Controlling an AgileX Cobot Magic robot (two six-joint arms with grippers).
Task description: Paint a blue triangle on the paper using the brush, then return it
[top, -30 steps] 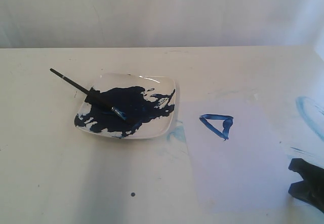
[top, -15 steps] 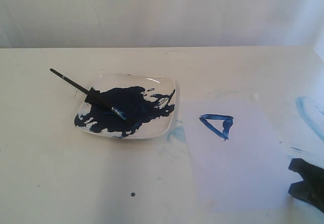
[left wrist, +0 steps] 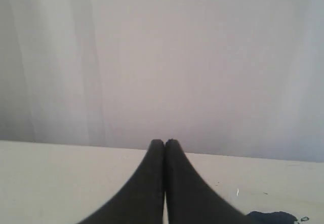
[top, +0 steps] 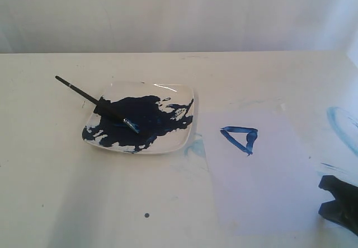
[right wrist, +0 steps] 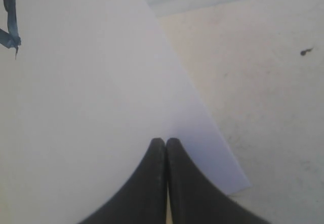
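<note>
table [top: 56, 203]: cream top, carries everything we see.
paper [top: 268, 192]: big pale sheet on the right half, flat, its near left edge just beside the dish.
dish [top: 180, 94]: white square, left of centre, mostly covered in dark navy paint.
brush [top: 84, 94]: lying in the dish, bristle end in the paint, handle overhanging the rim. Long axis runs 10 to 4 o'clock, with the handle end at 10.
blue triangle [top: 239, 129]: on the paper at 3 o'clock from the dish, flat top, point down, closed outline.
right gripper [top: 339, 203]: low at the paper's near right corner, jaws pressed together, holding nothing.
left gripper [left wrist: 164, 143]: jaws together too, empty, raised and facing the backdrop.
key relation: from the right gripper the brush is between 9 and 10 o'clock, well apart, across the paper. We judge it to be on the left arm's side.
status: we read both steps as done, so no grasp is pending.
view diff: the exterior view misses the left gripper, and only the left wrist view shows its jaws. The right wrist view shows the paper corner and one triangle stroke, no brush.
</note>
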